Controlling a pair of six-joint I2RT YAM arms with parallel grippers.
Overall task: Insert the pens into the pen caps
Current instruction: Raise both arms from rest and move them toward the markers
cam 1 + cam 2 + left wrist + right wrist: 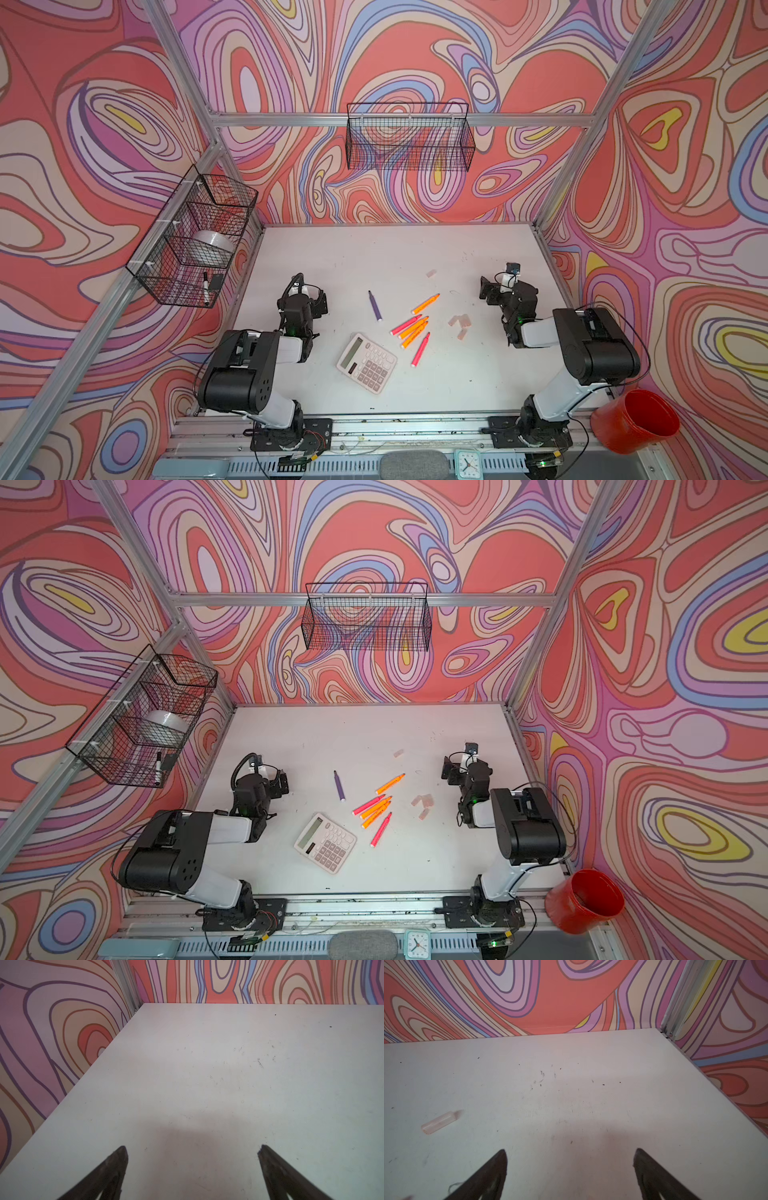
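Left fingers (108, 1174) dark, tapered, perhaps rubbery.

robot lab cell, aluminium frame (282, 119), swirl-printed walls (415, 54) (three sides), two arms (241, 374) (594, 353) on a rail (415, 426)

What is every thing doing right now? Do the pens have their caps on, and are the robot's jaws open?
Purple slim marker pen: lying flat, no cap on.
Three neon orange marker pens: lying flat, uncapped.
Two neon pink marker pens: lying flat, uncapped.
Pale translucent pen caps: lying loose, no pen inside.
Pale pinkish calculator: lying face up.
Left gripper: jaws open, holding nothing.
Right gripper: jaws open, holding nothing.
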